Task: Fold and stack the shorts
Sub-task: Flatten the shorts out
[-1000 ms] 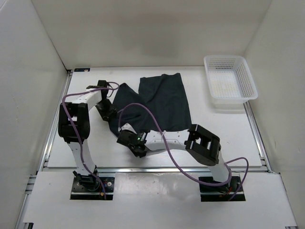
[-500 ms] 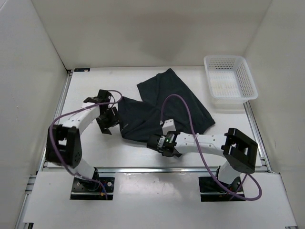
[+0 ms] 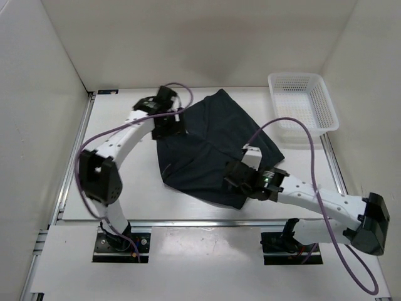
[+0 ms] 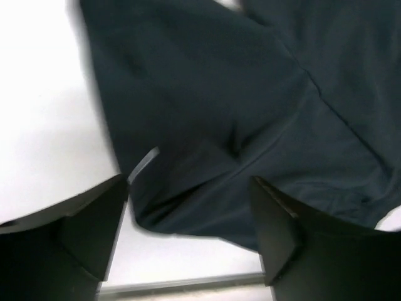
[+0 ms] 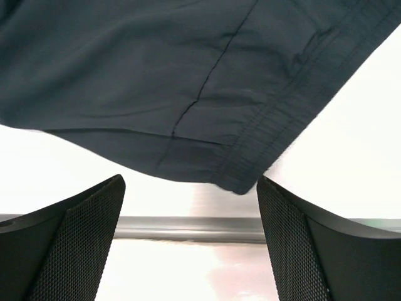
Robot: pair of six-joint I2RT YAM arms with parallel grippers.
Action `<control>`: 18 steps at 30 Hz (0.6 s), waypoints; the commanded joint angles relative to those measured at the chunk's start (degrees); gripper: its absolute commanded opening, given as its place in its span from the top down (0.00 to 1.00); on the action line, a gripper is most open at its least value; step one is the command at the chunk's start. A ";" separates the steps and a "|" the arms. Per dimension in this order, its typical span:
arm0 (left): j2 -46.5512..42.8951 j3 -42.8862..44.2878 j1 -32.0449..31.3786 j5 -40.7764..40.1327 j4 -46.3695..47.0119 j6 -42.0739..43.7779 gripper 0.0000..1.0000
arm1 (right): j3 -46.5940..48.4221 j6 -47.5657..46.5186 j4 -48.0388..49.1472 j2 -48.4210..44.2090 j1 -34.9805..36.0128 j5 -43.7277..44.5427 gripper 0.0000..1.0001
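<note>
Left tool (image 4: 188, 241): its two dark fingers (image 4: 84, 229) are standing wide apart with nothing between them; it is gripping nothing and is hovering over the fabric.
Left tool position: in the overhead view the left tool (image 3: 171, 128) is sitting at the far left edge of the garment, at the end of an arm that is reaching far forward.
Right tool (image 5: 188, 244): its textured fingers (image 5: 72, 229) are also spread apart and are holding nothing; the garment's hem is showing just beyond them.
Right tool position: the right tool (image 3: 237, 177) is hanging over the near right part of the cloth, with its arm stretching low across the tabletop (image 3: 138, 194).
Shorts (image 3: 207, 150): the dark navy pair is lying loose and rumpled in the middle of the tabletop, between the two tools and free of both.
Shorts, close up: the left wrist view is showing soft folds in the shorts (image 4: 250, 94); the right wrist view is showing a seam and a ribbed band at the edge of the shorts (image 5: 156, 75).
White mesh basket (image 3: 294, 76): it is standing at the far right corner, near the shorts but apart from them.
Purple cable (image 3: 294, 122): it is arching up from the right arm.
</note>
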 commanded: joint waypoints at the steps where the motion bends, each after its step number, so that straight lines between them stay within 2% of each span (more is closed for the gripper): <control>1: 7.58 7.13 -7.83 -4.99 -6.40 2.68 0.06 | -4.45 1.96 6.29 -4.21 -5.84 -12.80 0.10; 2: 11.08 8.45 -8.98 -4.99 -6.41 2.69 0.03 | -5.17 2.57 7.00 -6.74 -7.51 -15.20 0.09; 5: 15.50 11.79 -11.27 -5.70 -7.73 2.69 0.03 | -8.33 3.44 10.34 -11.23 -14.46 -22.50 0.09; 6: 17.43 11.80 -11.79 -5.70 -7.73 2.69 0.04 | -9.21 4.93 12.00 -12.21 -17.35 -27.39 0.09; 10: 19.56 11.80 -11.80 -6.40 -7.12 2.16 0.18 | -13.87 9.42 14.39 -16.78 -21.59 -32.80 0.09; 11: 20.16 11.80 -11.80 -6.40 -7.11 2.16 0.28 | -14.48 9.43 14.39 -18.09 -21.59 -32.81 0.09; 14: 21.66 11.27 -11.80 -4.92 -6.59 2.86 0.49 | -15.28 10.13 14.39 -19.33 -22.64 -31.41 0.09; 15: 22.36 11.27 -11.80 -4.38 -6.59 2.86 0.66 | -15.28 10.13 13.87 -19.34 -22.65 -31.40 0.09; 17: 22.37 10.75 -11.80 -5.51 -6.59 2.86 0.90 | -15.28 9.35 13.86 -19.34 -22.65 -30.70 0.08; 18: 22.37 10.74 -11.19 -6.48 -6.59 2.86 0.90 | -14.76 8.56 13.86 -19.34 -22.65 -30.70 0.04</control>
